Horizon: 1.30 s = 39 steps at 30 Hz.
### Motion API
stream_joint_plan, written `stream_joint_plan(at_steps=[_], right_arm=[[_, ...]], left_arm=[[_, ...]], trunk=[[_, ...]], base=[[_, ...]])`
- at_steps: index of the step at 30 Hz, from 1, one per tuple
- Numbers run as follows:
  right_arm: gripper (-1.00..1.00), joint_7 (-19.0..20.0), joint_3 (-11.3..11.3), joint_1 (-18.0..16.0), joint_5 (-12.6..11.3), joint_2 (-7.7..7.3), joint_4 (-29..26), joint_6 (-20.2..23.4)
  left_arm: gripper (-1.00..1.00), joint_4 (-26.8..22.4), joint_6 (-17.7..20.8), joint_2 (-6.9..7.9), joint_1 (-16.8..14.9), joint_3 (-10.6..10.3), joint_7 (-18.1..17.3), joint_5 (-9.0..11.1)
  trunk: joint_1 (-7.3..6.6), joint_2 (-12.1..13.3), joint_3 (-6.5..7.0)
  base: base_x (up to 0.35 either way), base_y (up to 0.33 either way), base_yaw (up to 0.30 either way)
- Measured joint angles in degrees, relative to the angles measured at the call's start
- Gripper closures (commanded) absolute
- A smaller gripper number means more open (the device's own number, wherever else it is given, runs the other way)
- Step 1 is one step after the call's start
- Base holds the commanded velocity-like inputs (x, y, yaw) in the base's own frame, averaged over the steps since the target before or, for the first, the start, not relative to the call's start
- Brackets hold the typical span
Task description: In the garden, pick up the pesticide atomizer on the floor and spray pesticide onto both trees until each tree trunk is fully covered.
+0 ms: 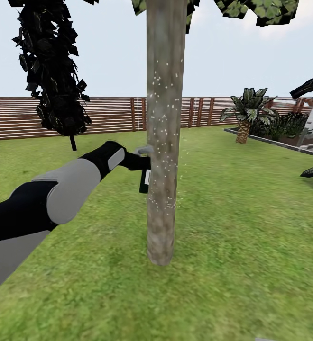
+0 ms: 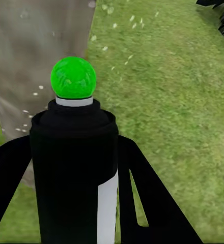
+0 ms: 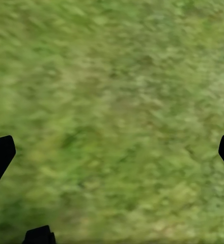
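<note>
In the head view the left arm reaches forward from the lower left toward the tree trunk (image 1: 164, 137), a thick grey-brown column that rises from the lawn (image 1: 232, 246) in the middle of the garden. The left gripper (image 1: 138, 162) sits just beside the trunk's left edge and holds the pesticide atomizer (image 1: 144, 180), whose black body with its white label hangs in plain view, while the pale grey trigger head shows right at the trunk's edge. Pale specks dot the trunk from about chest height down toward its lower part, and a few faint ones float over the grass to its right. In the left wrist view the atomizer (image 2: 74, 173) fills the foreground, its black body clamped between the two black fingers (image 2: 142, 198), with a white strip down one side and the green spot on top; the trunk (image 2: 35, 66) stands close behind it, sprinkled with the same specks. A dark narrow tree (image 1: 52, 71) hangs over the lawn to the left, a brown slatted fence (image 1: 104, 113) runs across the background, and a short palm (image 1: 245, 116) stands at the right near a raised bed. The right wrist view looks down on blurred grass (image 3: 112, 112), and the dark tips of the right gripper (image 3: 112, 152) sit at opposite edges of the picture, spread wide with nothing between them.
</note>
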Motion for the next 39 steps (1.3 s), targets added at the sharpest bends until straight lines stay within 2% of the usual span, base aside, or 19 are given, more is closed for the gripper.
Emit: stream_joint_plan(at_steps=[4, 7, 9, 11, 14, 15, 18, 19, 20, 23, 26, 27, 30, 33, 39], right_arm=[[-1.00, 0.0, 0.0, 0.0, 0.0, -0.01, 0.0, 0.0], [-1.00, 0.0, 0.0, 0.0, 0.0, 0.02, 0.0, 0.0], [-1.00, 0.0, 0.0, 0.0, 0.0, 0.00, 0.0, 0.0], [-1.00, 0.0, 0.0, 0.0, 0.0, 0.01, 0.0, 0.0], [-1.00, 0.0, 0.0, 0.0, 0.0, 0.01, 0.0, 0.0], [-1.00, 0.0, 0.0, 0.0, 0.0, 0.00, 0.0, 0.0], [-1.00, 0.0, 0.0, 0.0, 0.0, -0.02, 0.0, 0.0], [-1.00, 0.0, 0.0, 0.0, 0.0, -0.01, 0.0, 0.0], [-1.00, 0.0, 0.0, 0.0, 0.0, -0.01, 0.0, 0.0], [-1.00, 0.0, 0.0, 0.0, 0.0, 0.07, 0.0, 0.0], [-1.00, 0.2, 0.1, 0.0, 0.0, 0.18, 0.0, 0.0], [-1.00, 0.3, 0.1, 0.0, 0.0, 0.23, 0.0, -0.1], [-1.00, 0.3, 0.2, 0.0, 0.0, 0.56, 0.0, -0.1], [-1.00, 0.3, 0.2, 0.0, 0.0, 1.63, 0.0, -0.2], [-1.00, 0.3, 0.2, 0.0, 0.0, 2.05, 0.0, -0.2]], left_arm=[[1.00, 0.0, -1.2, 0.00, 1.4, 0.1, 0.1, 0.0], [1.00, -0.1, -2.7, 0.00, 3.6, -0.1, 0.3, -0.3], [1.00, -0.1, -4.1, 0.00, 5.0, -0.1, 0.3, -1.8], [1.00, -0.1, -6.9, 0.00, 6.7, -0.1, 0.4, -4.1], [1.00, -0.1, -10.5, 0.77, 9.4, 0.0, 0.5, -5.1], [1.00, -0.1, -12.3, 1.08, 10.4, -0.1, 0.5, -5.3], [1.00, -0.1, -20.5, 1.86, 16.6, 0.2, 0.5, -5.4], [1.00, 0.0, -23.1, 2.29, 18.4, -0.3, 0.5, -5.6], [1.00, 0.0, -24.4, 2.53, 19.3, 0.0, 0.5, -5.5], [1.00, 0.0, -34.1, 3.89, 27.5, -0.3, 0.5, -5.6], [1.00, 0.0, -43.2, 4.22, 33.6, 0.0, 0.5, -5.4], [1.00, 0.0, -44.5, 4.28, 34.9, -0.2, 0.5, -5.4], [1.00, -0.1, -46.2, 4.52, 36.6, 0.2, 0.4, -5.1], [1.00, -0.1, -46.5, 4.58, 37.0, 0.3, 0.4, -4.9], [1.00, -0.2, -46.6, 4.65, 37.1, 0.3, 0.4, -4.9]], trunk=[[0.00, 0.0, 0.00], [0.00, 0.0, 0.00], [0.00, 0.0, 0.00], [0.00, 0.0, -0.01], [0.00, 0.0, 0.00], [0.00, 0.0, -0.01], [0.00, 0.0, -0.01], [0.00, 0.0, -0.01], [0.00, 0.0, 0.00], [0.00, 0.0, -0.01], [0.00, 0.0, -0.01], [0.00, 0.0, -0.01], [0.00, 0.0, 0.00], [0.00, 0.0, 0.00], [0.00, 0.0, 0.00]], base=[[0.000, 0.000, 0.000], [0.000, 0.000, 0.000], [0.000, 0.000, 0.000], [0.000, 0.000, 0.000], [0.000, 0.000, 0.000], [0.000, 0.000, 0.000], [0.000, 0.000, 0.000], [0.000, 0.000, 0.000], [0.000, 0.000, 0.000], [0.000, 0.000, 0.000], [0.000, 0.052, 0.000], [0.000, 0.203, 0.000], [0.000, 0.292, 0.000], [0.007, 0.337, 0.000], [0.112, 0.348, 0.000]])
